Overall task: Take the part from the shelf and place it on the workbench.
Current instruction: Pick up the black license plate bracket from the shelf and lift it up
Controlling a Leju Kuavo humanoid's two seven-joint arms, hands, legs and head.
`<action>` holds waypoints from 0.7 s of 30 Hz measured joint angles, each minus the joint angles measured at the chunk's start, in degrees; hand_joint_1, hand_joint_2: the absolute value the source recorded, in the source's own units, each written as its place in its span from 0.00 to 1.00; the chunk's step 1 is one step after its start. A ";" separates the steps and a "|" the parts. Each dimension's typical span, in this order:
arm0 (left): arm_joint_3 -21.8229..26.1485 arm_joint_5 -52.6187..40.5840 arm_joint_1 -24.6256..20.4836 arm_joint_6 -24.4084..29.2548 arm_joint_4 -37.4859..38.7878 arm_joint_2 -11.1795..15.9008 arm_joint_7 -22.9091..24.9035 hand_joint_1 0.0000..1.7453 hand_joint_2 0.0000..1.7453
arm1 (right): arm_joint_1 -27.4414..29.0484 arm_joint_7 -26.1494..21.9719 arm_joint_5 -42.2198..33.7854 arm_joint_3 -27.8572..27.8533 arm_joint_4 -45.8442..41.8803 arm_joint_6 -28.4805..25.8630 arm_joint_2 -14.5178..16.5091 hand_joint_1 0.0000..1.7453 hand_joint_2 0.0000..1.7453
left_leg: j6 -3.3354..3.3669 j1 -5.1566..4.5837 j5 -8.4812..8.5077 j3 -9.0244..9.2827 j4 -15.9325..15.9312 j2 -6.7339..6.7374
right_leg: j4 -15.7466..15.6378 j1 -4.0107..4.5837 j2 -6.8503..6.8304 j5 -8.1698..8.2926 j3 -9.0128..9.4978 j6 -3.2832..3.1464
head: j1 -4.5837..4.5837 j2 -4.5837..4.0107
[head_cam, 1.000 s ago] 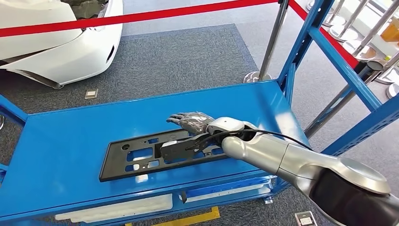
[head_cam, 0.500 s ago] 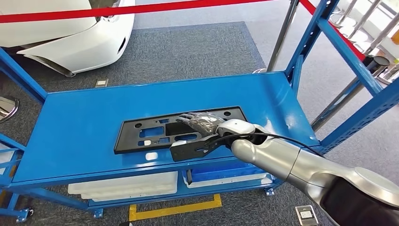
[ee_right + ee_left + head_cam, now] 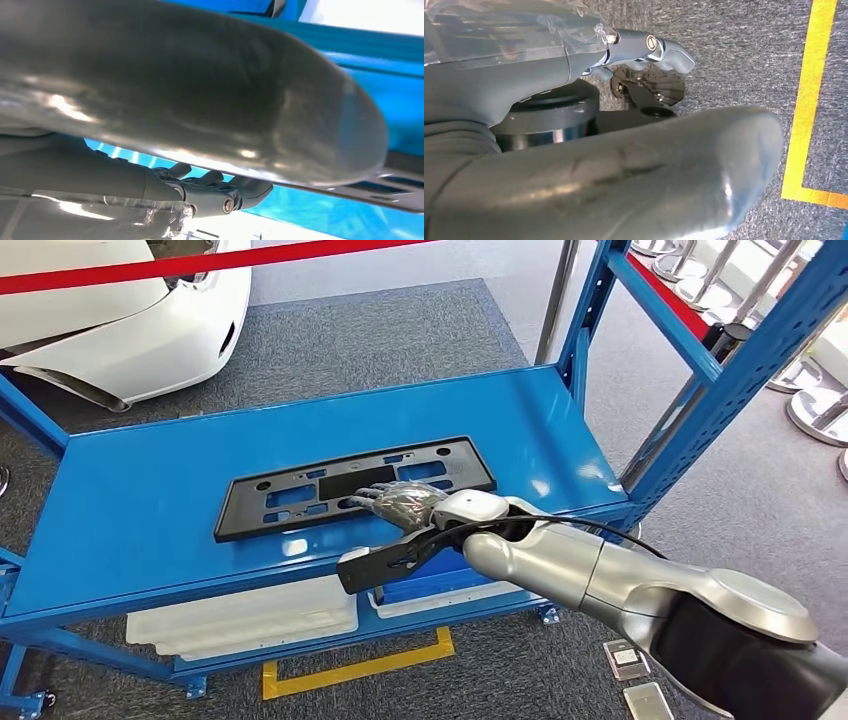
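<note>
The part is a long flat black panel with several cut-outs, lying on the blue shelf deck. My right hand reaches in from the right, its fingers spread over the middle of the panel's near edge and holding nothing. Whether they touch the panel I cannot tell. The right wrist view has the right hand above the blue deck, with the panel's edge beyond the thumb. My left hand hangs over grey carpet, fingers loose and holding nothing.
Blue shelf uprights rise at the right. White bins sit on the level below the deck. A white car body and a red barrier tape lie behind. A yellow floor line runs under the shelf.
The camera has shifted, so the whole scene moved. Relative to the panel, my right hand drew back from its right half to the middle of its near edge.
</note>
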 joint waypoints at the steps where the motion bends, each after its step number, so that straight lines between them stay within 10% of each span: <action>1: -0.07 -0.09 -0.01 0.11 0.00 -0.01 0.09 0.00 0.00 | -0.06 0.44 0.55 0.05 0.00 0.48 0.01 0.00 0.00 | 0.23 -0.03 -0.21 0.20 -0.80 -0.02 | 0.13 0.15 -0.03 -0.11 -0.15 0.17 | -0.01 0.00; 5: -0.41 -0.43 0.02 0.23 0.00 -0.05 0.39 0.00 0.00 | -0.26 2.38 3.95 0.77 0.19 2.61 -0.16 0.00 0.00 | 0.90 -0.23 -0.09 -0.02 -1.17 -0.21 | 0.00 0.16 0.21 -0.22 -0.25 -0.99 | 0.76 0.00; 8: -0.50 -0.55 0.02 0.29 0.00 -0.05 0.41 0.00 0.00 | -0.33 3.68 7.38 1.47 0.72 3.42 -0.38 0.00 0.00 | 1.39 -0.44 0.19 -0.26 -1.07 -0.26 | -0.39 -0.08 0.23 0.73 -0.21 0.52 | 1.32 0.00; 21: -0.89 -1.44 -0.08 0.21 0.00 -0.04 0.56 0.00 0.00 | -0.62 7.39 17.13 3.21 2.98 2.87 -1.63 0.00 0.00 | 1.57 -0.49 0.20 -0.51 -1.01 -0.27 | -0.53 -0.14 0.22 0.85 -0.42 0.94 | 2.15 0.00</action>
